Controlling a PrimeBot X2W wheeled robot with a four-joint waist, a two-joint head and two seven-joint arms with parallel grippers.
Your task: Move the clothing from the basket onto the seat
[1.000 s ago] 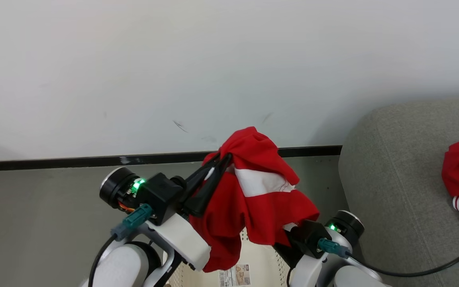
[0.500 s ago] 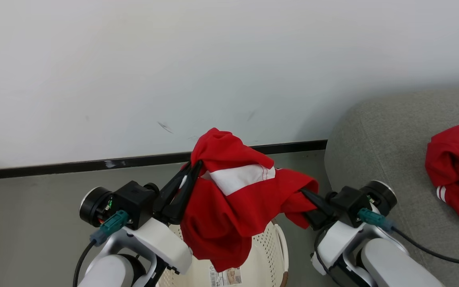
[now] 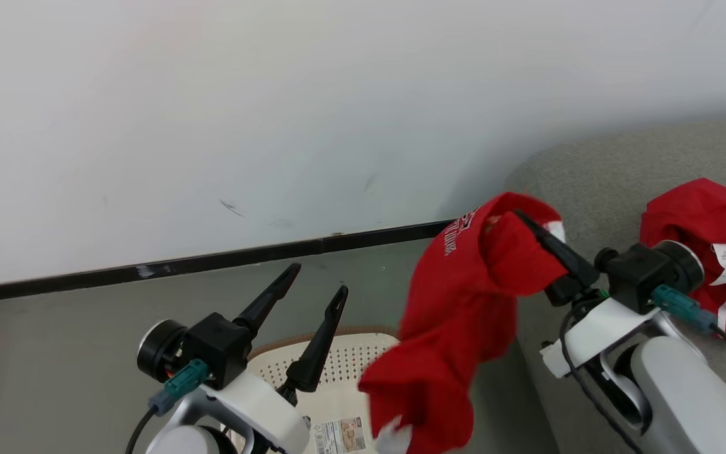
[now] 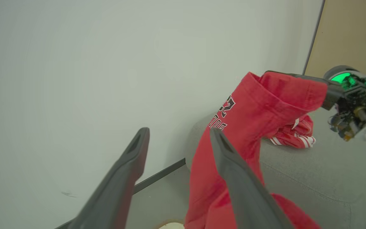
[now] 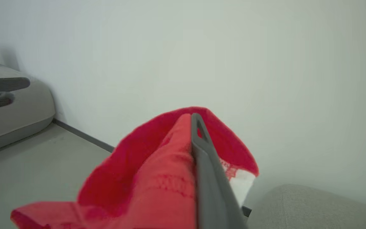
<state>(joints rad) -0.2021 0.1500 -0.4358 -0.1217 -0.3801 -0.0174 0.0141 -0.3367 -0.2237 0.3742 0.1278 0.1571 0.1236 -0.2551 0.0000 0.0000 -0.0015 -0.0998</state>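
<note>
The basket (image 3: 351, 360) sits left of the seat (image 3: 590, 183), which bears a garment (image 3: 703, 214), the tee (image 3: 464, 296) hanging between.

The head camera looked down from behind the left tool (image 3: 317, 279) and right tool (image 3: 520, 217); wrist cameras sighted closely along each, sharing the tee (image 4: 249, 117) and wall (image 5: 202, 47).

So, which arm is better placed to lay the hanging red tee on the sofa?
Right. The right gripper is shut on the red tee, beside the sofa; the left gripper stands open above the basket, holding nothing.
</note>
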